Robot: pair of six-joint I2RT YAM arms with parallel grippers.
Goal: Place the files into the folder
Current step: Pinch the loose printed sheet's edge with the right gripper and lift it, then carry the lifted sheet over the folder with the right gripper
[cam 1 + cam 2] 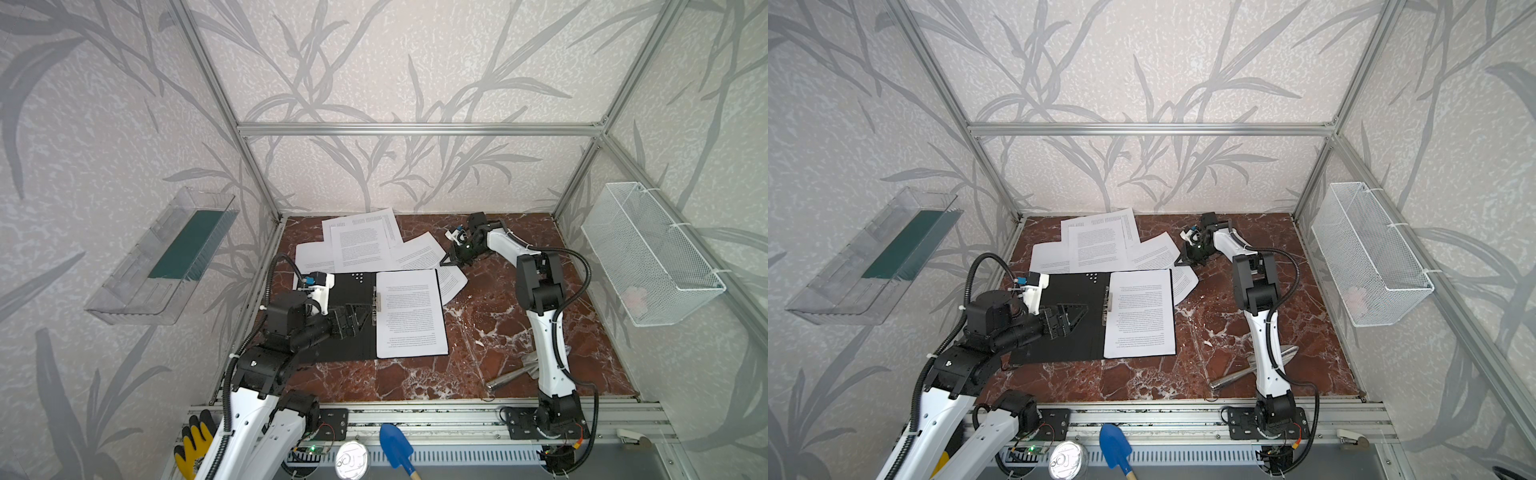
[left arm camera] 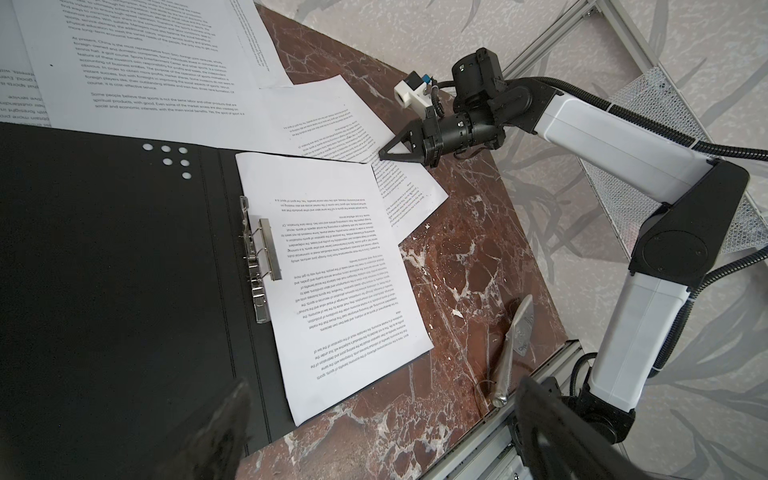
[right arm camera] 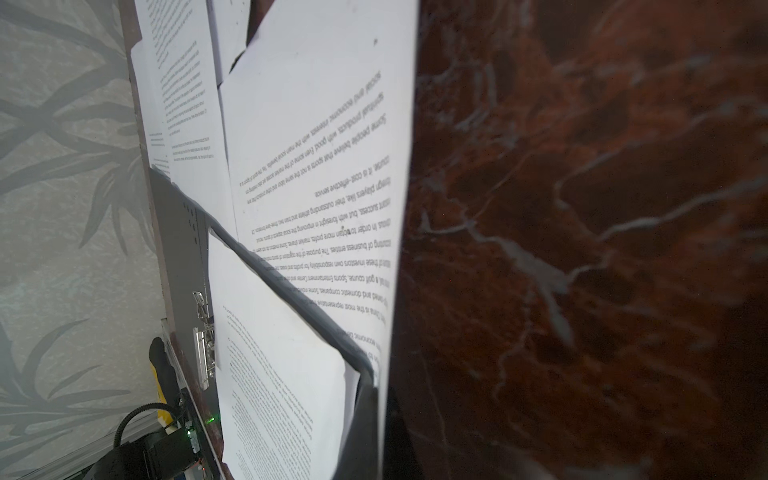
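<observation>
**Task status: one sheet filed, loose sheets outstanding**

The table [image 1: 498, 332] carries every item of the task. The folder [image 1: 361, 286] is laid open and flat at the near left of the table, black inside facing up. This stage is judged complete.

The files [image 1: 361, 241] are mostly found as a loose, overlapping spread at the far side of the table, just beyond the folder's far edge. About five sheets can be counted there. One of them is partly tucked under the folder's right far corner. These sheets are not yet filed, so the larger part of the work is judged to be left.

One sheet [image 1: 411, 313] is already placed on the right half of the folder, its left edge at the metal clip [image 2: 262, 253]. It cannot be told whether the clip secures it.

The right claw [image 2: 384, 154] is clenched, tips together, low at the right edge of the loose spread and against a sheet's edge. A pinch on that sheet is likely, but it cannot be confirmed from the views.

The left claw [image 1: 357, 318] is released, its jaws spread wide, and is held over the folder's left half with nothing in it.
</observation>
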